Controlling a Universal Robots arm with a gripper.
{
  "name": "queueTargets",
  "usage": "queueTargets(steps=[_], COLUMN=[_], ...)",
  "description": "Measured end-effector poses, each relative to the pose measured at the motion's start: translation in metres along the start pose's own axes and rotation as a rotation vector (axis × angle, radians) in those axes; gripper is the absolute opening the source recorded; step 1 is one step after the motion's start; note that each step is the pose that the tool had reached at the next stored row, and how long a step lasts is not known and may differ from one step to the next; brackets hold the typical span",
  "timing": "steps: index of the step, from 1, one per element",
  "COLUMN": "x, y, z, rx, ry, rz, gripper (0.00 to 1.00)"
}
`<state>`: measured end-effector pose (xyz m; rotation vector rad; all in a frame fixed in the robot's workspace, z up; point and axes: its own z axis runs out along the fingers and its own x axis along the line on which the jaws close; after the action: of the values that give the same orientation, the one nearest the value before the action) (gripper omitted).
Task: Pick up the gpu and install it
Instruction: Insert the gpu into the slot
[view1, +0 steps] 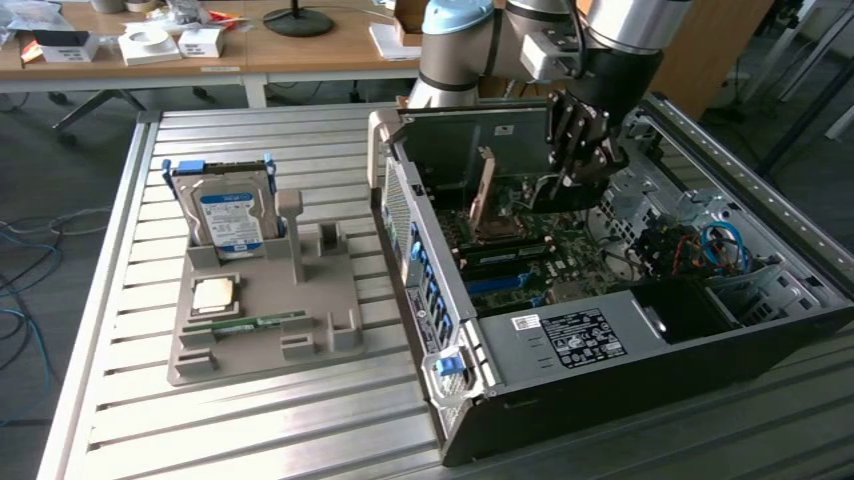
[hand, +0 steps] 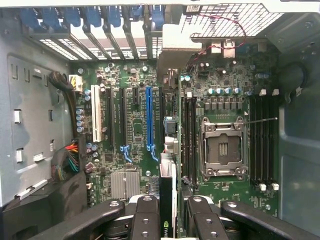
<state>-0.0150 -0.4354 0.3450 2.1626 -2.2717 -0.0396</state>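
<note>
Two dark fingers (hand: 146, 220) formed the jaws, and they were closed on one end of the gpu (hand: 167, 200), gripping the thin card edge-on between them. The card stood upright on its long edge and ran straight away from the jaws toward the rear wall of the computer case (view1: 641, 330). In the exterior view its dark face (view1: 474, 140) showed, with the far end close to that wall.

Directly beneath the jaws lay the green motherboard (hand: 130, 135). The card's lower edge was over it, but whether it touched a slot could not be told. Just to one side of the held card ran a long blue slot (hand: 149, 120). On the other side, a little farther off, sat the open CPU socket (hand: 222, 147) with black memory slots flanking it.

Well apart from the jaws, outside the case, a grey holder tray (view1: 267, 320) rested on the slatted metal worktop (view1: 160, 420). It carried an upright hard drive (view1: 230, 215), a square processor chip (view1: 216, 295) and a narrow green memory stick (view1: 247, 323).
</note>
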Motion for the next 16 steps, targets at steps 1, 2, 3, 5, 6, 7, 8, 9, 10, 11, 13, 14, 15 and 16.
queueTargets(steps=[1,2,3,5,6,7,8,9,10,11,13,14,15,16], x=[0.0000,0.0001,0.0000,0.0000,0.0000,0.0000,0.0000,0.0000,0.0000,0.0000,0.0000,0.0001,0.0001,0.0001], y=[0.0000,0.0000,0.0000,0.0000,0.0000,0.0000,0.0000,0.0000,0.0000,0.0000,-0.0001,-0.0001,-0.0001,-0.0001], z=[0.0000,0.0001,0.0002,0.0003,0.0003,0.0005,0.0008,0.0013,0.0017,0.0022,0.0032,0.0038,0.0044,0.0049], rx=[0.0000,0.0000,0.0001,0.0000,0.0001,0.0001,0.0002,0.0002,0.0001,0.0001,0.0000,0.0001,0.0001,0.0001], ry=[0.0001,0.0001,-0.0001,-0.0002,-0.0001,-0.0002,-0.0004,-0.0005,-0.0004,-0.0003,-0.0003,-0.0002,-0.0002,-0.0002], rz=[0.000,0.000,0.000,0.000,0.000,0.000,0.000,0.000,0.000,0.000,0.000,0.000,0.000,0.000], gripper=[0.26,0.26,0.26,0.26,0.26,0.26,0.26,0.26,0.26,0.26,0.26,0.26,0.26,0.26])
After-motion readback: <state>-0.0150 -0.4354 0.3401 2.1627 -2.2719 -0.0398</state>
